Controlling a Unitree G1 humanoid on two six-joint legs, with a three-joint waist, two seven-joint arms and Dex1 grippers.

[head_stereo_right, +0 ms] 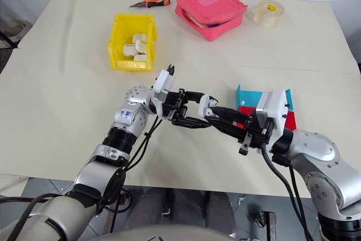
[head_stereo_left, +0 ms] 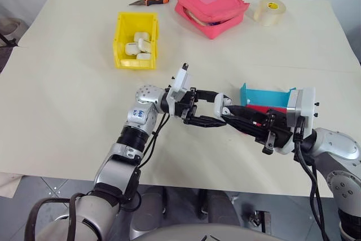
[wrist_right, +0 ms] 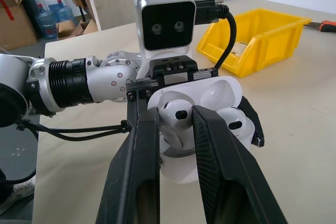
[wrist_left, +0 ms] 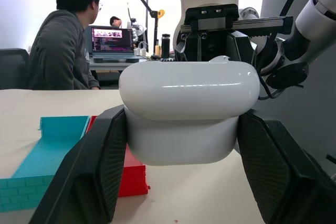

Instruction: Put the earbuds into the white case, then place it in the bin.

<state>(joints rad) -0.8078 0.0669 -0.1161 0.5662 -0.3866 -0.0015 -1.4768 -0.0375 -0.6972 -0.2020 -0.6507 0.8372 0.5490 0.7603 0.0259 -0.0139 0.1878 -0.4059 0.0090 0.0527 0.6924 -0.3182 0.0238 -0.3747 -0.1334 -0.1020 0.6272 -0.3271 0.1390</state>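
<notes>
Up close, right tool point(wrist_right: 176, 116) pinching earbud point(wrist_right: 176, 115)

The left hand point(head_stereo_left: 210, 110) reaches across toward the right, fingers squeezed tight on the white case point(wrist_left: 189, 111). The right hand point(head_stereo_left: 230, 112) points back at it, meeting it tip to tip above the surface. Its fingers point(wrist_right: 140, 145) pinch an earbud point(wrist_right: 176, 116) at the open case.

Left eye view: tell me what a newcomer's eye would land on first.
The two grippers meeting mid-table: the left gripper clamps the white case, lid open, while the right gripper pinches an earbud at its mouth. Behind them sits the yellow bin, already holding several white cases, with a pink zip pouch at the far edge.
</notes>
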